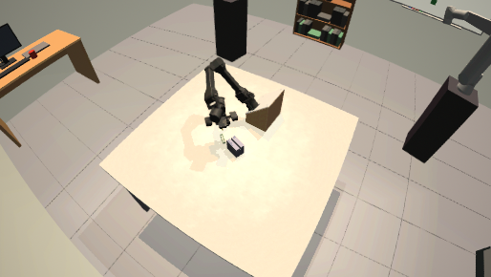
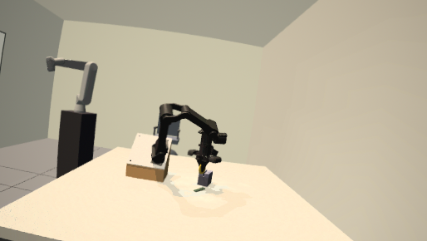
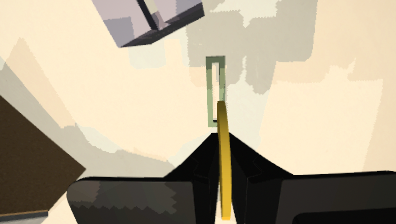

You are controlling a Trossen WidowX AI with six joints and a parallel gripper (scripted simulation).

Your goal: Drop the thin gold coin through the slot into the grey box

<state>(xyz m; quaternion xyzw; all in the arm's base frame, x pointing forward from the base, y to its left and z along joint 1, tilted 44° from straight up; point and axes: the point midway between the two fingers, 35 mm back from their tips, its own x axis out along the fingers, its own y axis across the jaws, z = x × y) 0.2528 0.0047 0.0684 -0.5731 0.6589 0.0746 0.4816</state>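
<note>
My gripper [image 3: 220,139] [image 2: 201,166] [image 1: 222,125] is shut on the thin gold coin [image 3: 223,150] [image 2: 200,169], which it holds edge-on, well above the table. The green holder [image 3: 215,90] [image 2: 199,189] [image 1: 222,138] lies empty on the table straight below the coin. The grey box [image 3: 152,17] [image 2: 204,178] [image 1: 235,146] stands beside the holder; in the wrist view it sits at the upper left, with its narrow slot [image 3: 150,10] showing in the lid. The gripper hangs over the holder, a little to the side of the box.
A tilted brown board [image 1: 266,112] [image 2: 148,159] [image 3: 30,165] stands on the table near the arm's base. The table's edge [image 1: 158,217] is far off. A dark pedestal with a second grey arm [image 1: 439,119] [image 2: 76,137] stands on the floor beyond the table.
</note>
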